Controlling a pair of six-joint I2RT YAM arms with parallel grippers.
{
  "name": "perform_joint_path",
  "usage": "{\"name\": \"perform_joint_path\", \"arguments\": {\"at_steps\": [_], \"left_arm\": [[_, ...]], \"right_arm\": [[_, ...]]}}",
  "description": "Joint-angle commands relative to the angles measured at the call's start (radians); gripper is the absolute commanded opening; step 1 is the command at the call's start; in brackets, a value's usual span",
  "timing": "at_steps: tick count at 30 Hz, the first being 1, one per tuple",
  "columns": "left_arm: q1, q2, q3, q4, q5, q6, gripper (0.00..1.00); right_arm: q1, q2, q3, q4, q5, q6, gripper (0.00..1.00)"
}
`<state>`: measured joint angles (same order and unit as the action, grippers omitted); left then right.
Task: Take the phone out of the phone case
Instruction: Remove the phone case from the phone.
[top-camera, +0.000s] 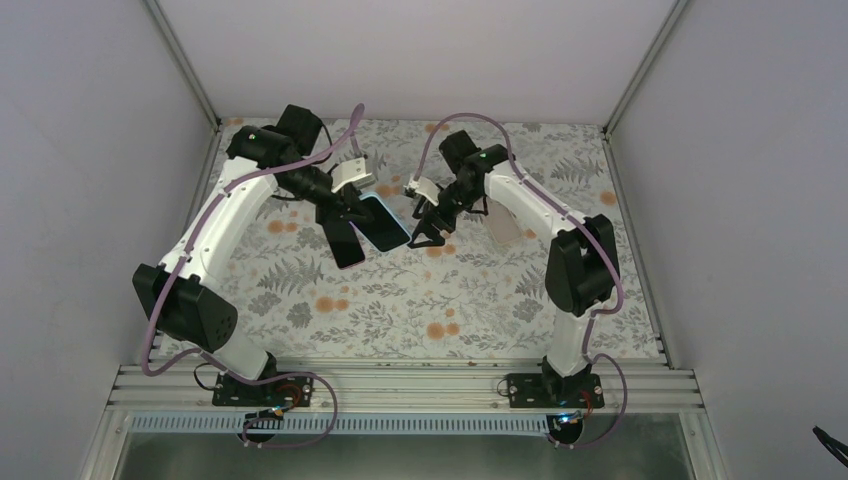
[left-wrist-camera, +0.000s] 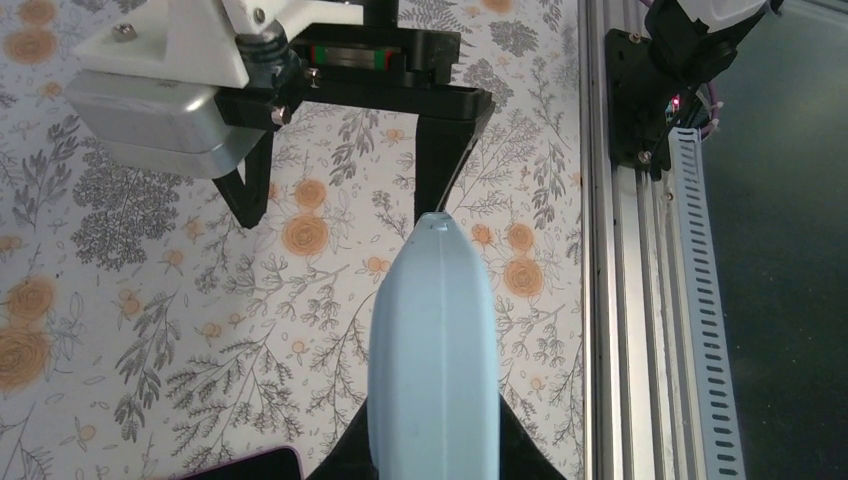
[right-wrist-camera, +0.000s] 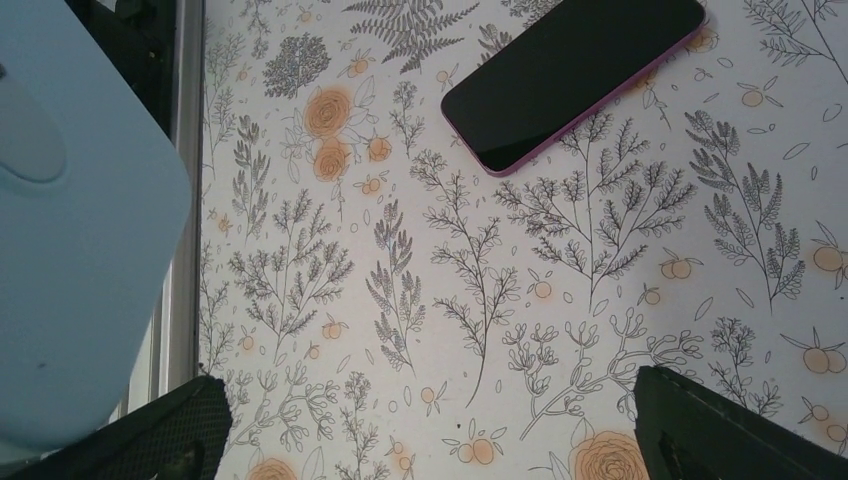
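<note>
The light blue phone case (left-wrist-camera: 432, 350) is held off the table, clamped between the black fingers of my left gripper (left-wrist-camera: 432, 452). In the top view the case (top-camera: 386, 222) hangs at the left gripper (top-camera: 365, 214), above the table's middle. The phone is still in the case. Another phone (right-wrist-camera: 575, 75), black-screened with a pink edge, lies flat and bare on the floral table, outside the case; it also shows in the top view (top-camera: 345, 245). My right gripper (right-wrist-camera: 430, 440) is wide open and empty, hovering just right of the case (right-wrist-camera: 70, 250); in the top view it (top-camera: 428, 232) is beside the case.
The floral table cover (top-camera: 450, 300) spans the work area. An aluminium rail (left-wrist-camera: 630, 300) runs along the near edge by the arm bases. A pale flat patch (top-camera: 505, 228) lies under the right arm. White walls enclose three sides.
</note>
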<state>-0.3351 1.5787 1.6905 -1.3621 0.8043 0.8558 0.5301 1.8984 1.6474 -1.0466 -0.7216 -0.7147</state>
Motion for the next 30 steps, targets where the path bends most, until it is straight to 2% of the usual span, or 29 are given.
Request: {"name": "perform_joint_path", "arguments": {"at_steps": [1, 13, 30], "left_arm": [[-0.012, -0.014, 0.020, 0.003, 0.063, 0.002, 0.02], [-0.011, 0.003, 0.032, 0.004, 0.068, -0.003, 0.02], [-0.010, 0.008, 0.009, 0.004, 0.090, -0.007, 0.02]], "right_arm": [[-0.006, 0.011, 0.037, -0.035, -0.059, -0.042, 0.98], [-0.003, -0.009, 0.026, -0.134, -0.101, -0.132, 0.97], [-0.002, 0.043, 0.083, -0.082, -0.097, -0.066, 0.94]]}}
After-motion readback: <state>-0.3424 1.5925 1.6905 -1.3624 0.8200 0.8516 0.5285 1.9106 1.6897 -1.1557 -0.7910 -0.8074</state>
